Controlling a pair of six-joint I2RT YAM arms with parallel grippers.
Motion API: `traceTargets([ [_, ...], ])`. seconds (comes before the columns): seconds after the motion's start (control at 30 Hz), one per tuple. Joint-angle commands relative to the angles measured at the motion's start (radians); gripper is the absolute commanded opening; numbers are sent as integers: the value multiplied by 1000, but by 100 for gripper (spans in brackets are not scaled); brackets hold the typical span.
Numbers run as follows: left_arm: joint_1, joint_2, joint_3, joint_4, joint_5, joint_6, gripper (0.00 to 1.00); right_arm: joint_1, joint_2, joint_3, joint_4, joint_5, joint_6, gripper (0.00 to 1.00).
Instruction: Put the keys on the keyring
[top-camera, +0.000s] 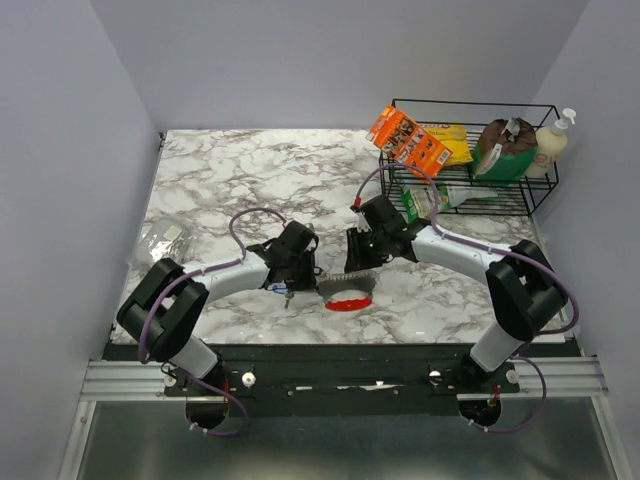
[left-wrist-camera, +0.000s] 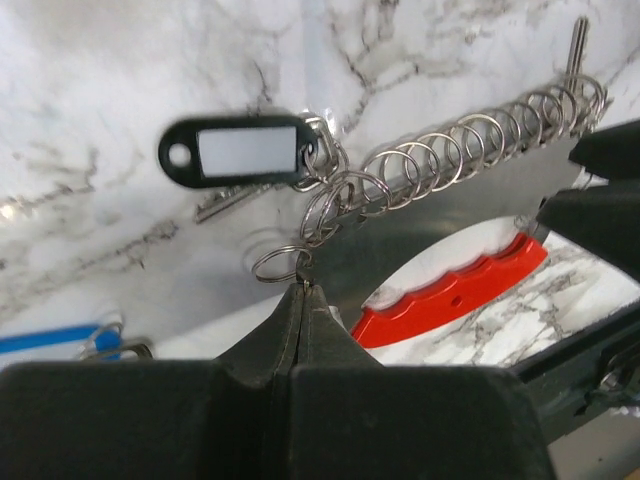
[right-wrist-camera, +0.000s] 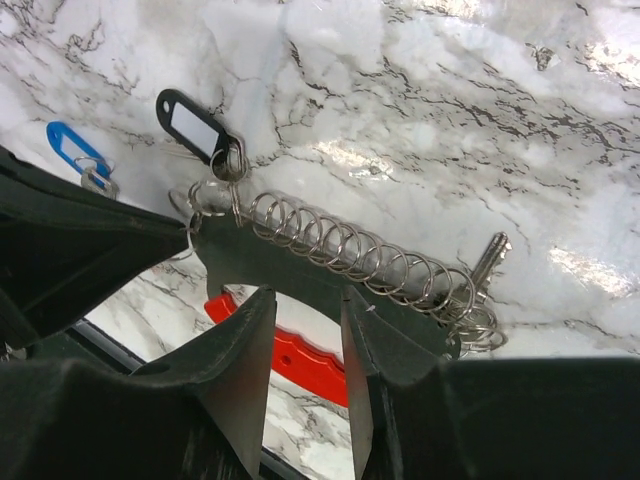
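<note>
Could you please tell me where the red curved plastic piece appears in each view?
Top external: red curved plastic piece, just below centre.
Left wrist: piece at lower right.
Right wrist: piece at bottom centre.
Shared landmark: silver coil of wire rings beside it.

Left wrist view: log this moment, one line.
left jaws: shut on small ring | right jaws: at keyring, grip unclear | black tag: beside coil end | blue tag: apart
</note>
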Motion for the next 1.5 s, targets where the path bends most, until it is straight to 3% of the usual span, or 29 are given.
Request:
traceTargets([
  [0.0,-38,-71,-47,-22,-18,-40,0,-6,-52,-29,-17,34,9,41],
  [0.1,-46,-100,-49,-45,-27,-38,1,-6,-83,-44,-27,52,10,43],
  [0.2,-47,-134,-48,-52,-18,-3,33,-10,-106,-58,-32,63,12,50],
  [0.23,-46,-142,-44,-65,-27,6,55,-13,-119,-67,-33,66,13,51],
  [0.33,-46,-183,-21,-111,-53,46,75,-29,-150,-89,-34,66,19,56],
  [0.43,-46,-230,12,-167,-110,74,82,-55,-173,-107,-32,55,22,56],
  [0.77,-23,-228,75,-218,-130,104,84,-175,-250,-210,-9,-24,7,57],
  [1.47,-16,-149,114,-178,-82,127,83,-237,-196,-239,77,-135,2,58],
])
